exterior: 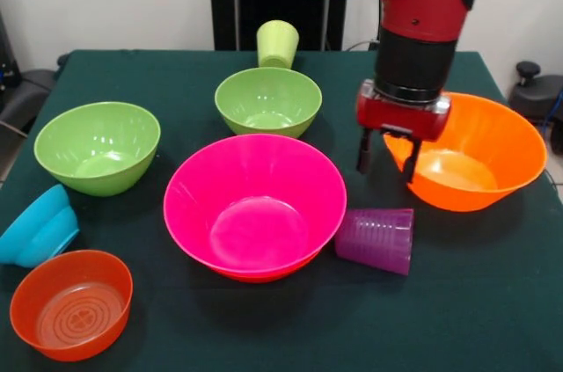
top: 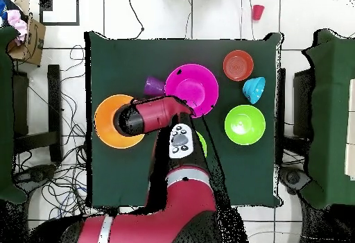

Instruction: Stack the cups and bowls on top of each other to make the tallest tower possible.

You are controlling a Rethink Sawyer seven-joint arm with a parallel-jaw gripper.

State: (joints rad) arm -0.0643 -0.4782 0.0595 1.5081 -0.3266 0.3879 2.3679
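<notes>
My gripper point(exterior: 386, 171) is open and empty, hanging over the left rim of the large orange bowl point(exterior: 479, 156). The large pink bowl point(exterior: 253, 205) sits mid-table with a red-orange bowl's edge point(exterior: 264, 276) showing under it. A purple cup point(exterior: 376, 238) lies on its side between the pink and orange bowls. Two lime green bowls point(exterior: 97, 145) point(exterior: 268, 99) stand behind. A lime green cup point(exterior: 277, 43) lies on its side at the far edge. A blue bowl point(exterior: 35, 224) lies tilted at the left, beside an orange-red bowl point(exterior: 72, 302). A red cup point(top: 258, 11) stands off the table.
In the overhead view my arm point(top: 163, 115) covers the gripper and most of one green bowl point(top: 202, 143). Cables and chairs point(top: 21, 115) surround the table point(top: 118, 178).
</notes>
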